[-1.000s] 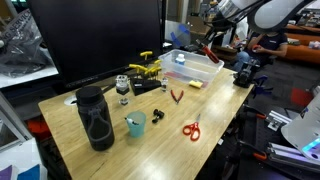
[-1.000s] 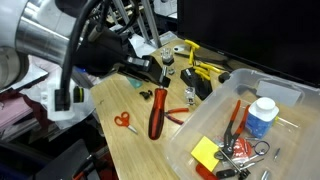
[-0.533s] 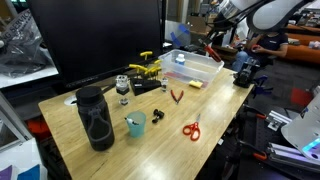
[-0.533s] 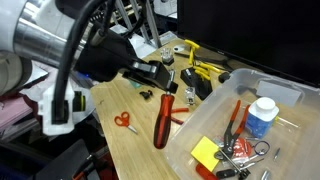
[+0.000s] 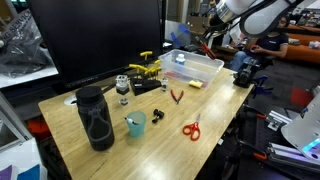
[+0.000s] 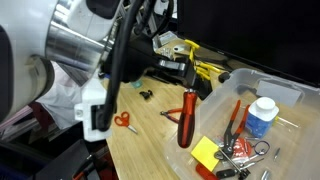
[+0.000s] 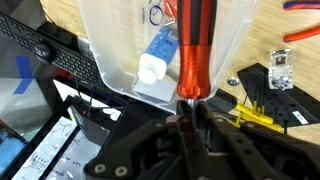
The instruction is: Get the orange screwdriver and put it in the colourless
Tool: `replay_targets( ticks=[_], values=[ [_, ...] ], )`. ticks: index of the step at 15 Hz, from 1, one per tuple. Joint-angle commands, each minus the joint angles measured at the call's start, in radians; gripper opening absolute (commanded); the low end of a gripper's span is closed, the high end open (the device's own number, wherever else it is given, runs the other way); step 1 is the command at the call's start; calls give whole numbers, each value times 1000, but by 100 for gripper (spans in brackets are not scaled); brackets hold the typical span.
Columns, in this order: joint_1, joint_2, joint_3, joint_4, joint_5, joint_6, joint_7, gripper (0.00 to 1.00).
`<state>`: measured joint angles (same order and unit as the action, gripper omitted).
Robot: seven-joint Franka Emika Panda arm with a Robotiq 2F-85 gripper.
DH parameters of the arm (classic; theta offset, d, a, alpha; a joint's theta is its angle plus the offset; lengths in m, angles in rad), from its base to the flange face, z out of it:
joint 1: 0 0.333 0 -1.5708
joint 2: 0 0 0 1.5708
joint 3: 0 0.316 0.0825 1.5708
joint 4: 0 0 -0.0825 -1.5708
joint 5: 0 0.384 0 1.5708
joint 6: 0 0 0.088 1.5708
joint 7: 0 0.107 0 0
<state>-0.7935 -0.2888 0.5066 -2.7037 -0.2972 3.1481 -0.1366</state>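
As the hand (image 7: 187,108) grips it, orange screwdriver (image 7: 193,45), glossy red-orange handle.

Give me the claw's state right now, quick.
Claw: closed, holding the orange screwdriver.

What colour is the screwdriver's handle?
Red-orange. The screwdriver shows best in the wrist view.

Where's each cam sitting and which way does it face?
Exterior view: beyond the table end, facing along it to the clear tub; arm small, top right.
Exterior view: close behind the arm, facing the clear tub; arm fills the left.
Wrist view: looks down the tool onto the clear tub.
Shared: orange screwdriver in tool.
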Motion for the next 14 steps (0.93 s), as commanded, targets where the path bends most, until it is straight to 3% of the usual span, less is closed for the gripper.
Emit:
replay_targets(
  ticks=[1, 14],
  values=[
    [-140, 56, 104, 52, -52, 40, 33, 3],
    [-465, 168, 409, 145, -87, 6, 71, 3]
  ],
)
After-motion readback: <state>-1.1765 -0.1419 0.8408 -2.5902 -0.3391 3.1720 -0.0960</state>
